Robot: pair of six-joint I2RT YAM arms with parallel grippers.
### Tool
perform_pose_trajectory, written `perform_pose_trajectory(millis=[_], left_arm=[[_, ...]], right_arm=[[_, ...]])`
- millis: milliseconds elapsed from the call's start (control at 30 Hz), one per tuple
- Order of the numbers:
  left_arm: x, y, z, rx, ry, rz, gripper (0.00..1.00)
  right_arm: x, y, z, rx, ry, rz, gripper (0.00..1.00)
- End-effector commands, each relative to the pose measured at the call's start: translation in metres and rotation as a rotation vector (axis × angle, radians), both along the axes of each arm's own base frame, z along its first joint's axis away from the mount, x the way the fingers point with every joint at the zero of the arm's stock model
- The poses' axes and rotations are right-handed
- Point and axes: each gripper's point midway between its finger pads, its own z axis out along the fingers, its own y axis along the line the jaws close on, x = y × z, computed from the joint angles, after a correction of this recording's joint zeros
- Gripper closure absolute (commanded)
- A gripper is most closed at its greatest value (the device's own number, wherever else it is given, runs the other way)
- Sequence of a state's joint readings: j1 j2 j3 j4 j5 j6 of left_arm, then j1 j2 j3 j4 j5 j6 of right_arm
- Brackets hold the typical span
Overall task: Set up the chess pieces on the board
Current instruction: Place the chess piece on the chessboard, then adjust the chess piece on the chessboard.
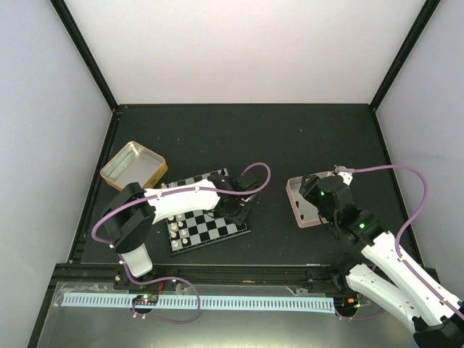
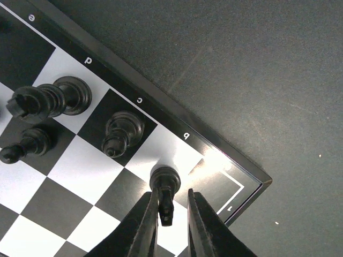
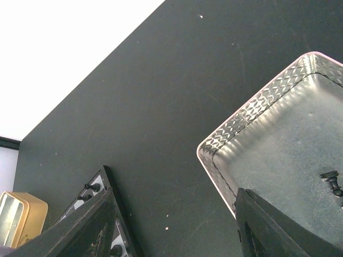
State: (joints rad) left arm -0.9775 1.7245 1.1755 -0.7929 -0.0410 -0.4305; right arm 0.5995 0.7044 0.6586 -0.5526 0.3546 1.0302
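Observation:
The board (image 1: 210, 230) lies at the table's middle, left of centre, with cream-white chess pieces (image 1: 179, 228) along its near-left side. In the left wrist view black pieces stand by the far rim (image 2: 161, 99): a tall one (image 2: 56, 99) on d, a bishop (image 2: 122, 131) on c, a pawn (image 2: 27, 144). My left gripper (image 2: 172, 199) straddles a black piece (image 2: 164, 179) standing on the b square. The jaws are slightly open: the left finger touches the piece, the right one stands off it. My right gripper (image 3: 174, 193) hangs open and empty by the pink-rimmed tin (image 3: 252, 107).
Black pieces lie inside the pink-rimmed tin (image 1: 301, 210) at the right. A gold tin (image 1: 134, 165) sits at the back left of the board. The left arm's cable loops over the board's far right corner.

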Motion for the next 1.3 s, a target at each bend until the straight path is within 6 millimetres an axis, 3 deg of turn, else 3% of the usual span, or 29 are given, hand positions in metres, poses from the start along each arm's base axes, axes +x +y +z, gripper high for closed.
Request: perform_pose_trajectory(millis=[0,167,500,733,867,1267], left_arm=[[-0.005,-0.005,-0.003,-0.017,0.022,-0.006,0.85],[-0.004,-0.005,-0.004,-0.016,0.022,-0.006,0.87],[-0.007,-0.001,-0.009,0.004,0.034,-0.003,0.82],[-0.009,0.0,-0.013,0.007,0.041,-0.005,0.84],[-0.005,-0.002,-0.01,0.001,0.024,-0.003,0.91],[0.005,-0.003,-0.013,0.021,-0.006,0.019,0.92]], right_arm=[[0.0,-0.007,-0.003,-0.02,-0.003,-0.029,0.37],[-0.001,-0.007,-0.004,-0.02,-0.003,-0.028,0.37],[-0.001,-0.007,-0.004,-0.018,-0.003,-0.028,0.37],[-0.001,-0.007,-0.003,-0.017,-0.004,-0.029,0.37],[0.0,-0.007,-0.004,-0.017,-0.003,-0.03,0.37],[0.0,-0.007,-0.003,-0.019,-0.004,-0.029,0.37]])
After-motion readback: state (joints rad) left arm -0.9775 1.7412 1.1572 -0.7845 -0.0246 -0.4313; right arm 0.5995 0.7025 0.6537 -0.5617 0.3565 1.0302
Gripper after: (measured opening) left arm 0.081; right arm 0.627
